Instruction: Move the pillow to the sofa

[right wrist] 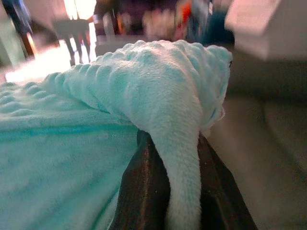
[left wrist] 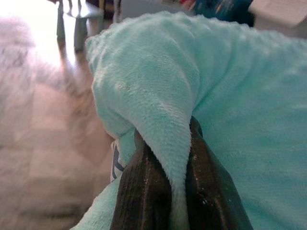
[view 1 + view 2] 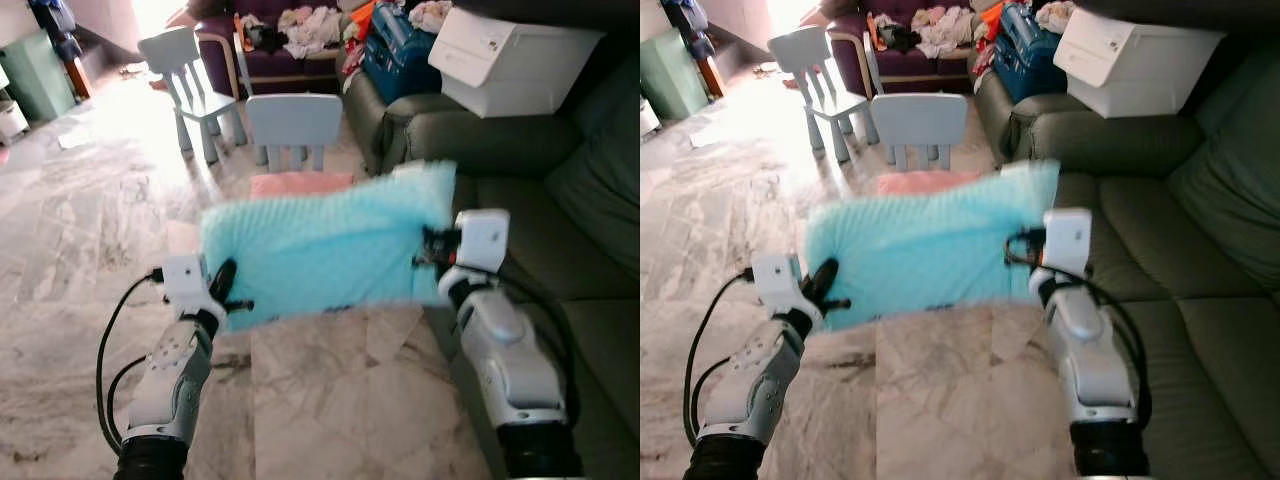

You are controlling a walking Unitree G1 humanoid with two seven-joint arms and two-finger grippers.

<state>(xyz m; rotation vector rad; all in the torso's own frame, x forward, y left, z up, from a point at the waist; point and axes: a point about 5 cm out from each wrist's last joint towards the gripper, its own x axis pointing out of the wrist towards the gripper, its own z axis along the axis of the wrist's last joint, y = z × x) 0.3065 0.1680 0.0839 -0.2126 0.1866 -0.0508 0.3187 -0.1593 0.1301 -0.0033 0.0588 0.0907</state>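
Both grippers are clamped on the same thing: my left gripper (image 3: 225,290) pinches the left edge of the pale aqua pillow (image 3: 325,250), and my right gripper (image 3: 432,258) pinches its right edge, about midway down. In the left wrist view the two dark fingers (image 2: 144,191) are pressed together with a fold of the fuzzy fabric squeezed between them; the right wrist view shows the same, fingers (image 1: 144,187) closed on a drooping fold of the pillow's edge.

I hold the pillow up in the air between my arms, stretched across, its right side higher than its left. Its bottom edge hangs above the marble floor (image 3: 330,390), not touching it. Its right edge is over the front of the dark green sofa (image 3: 560,250), whose seat cushions run along my right side. A white storage box (image 3: 510,50) sits on the sofa's armrest beyond the pillow.

Ahead, past the pillow's top edge, stands a pale blue child's chair (image 3: 295,125), with a second chair (image 3: 195,85) farther back to the left, and something pink (image 3: 300,183) on the nearer chair's seat, just behind the pillow. Open marble floor stretches to my left.
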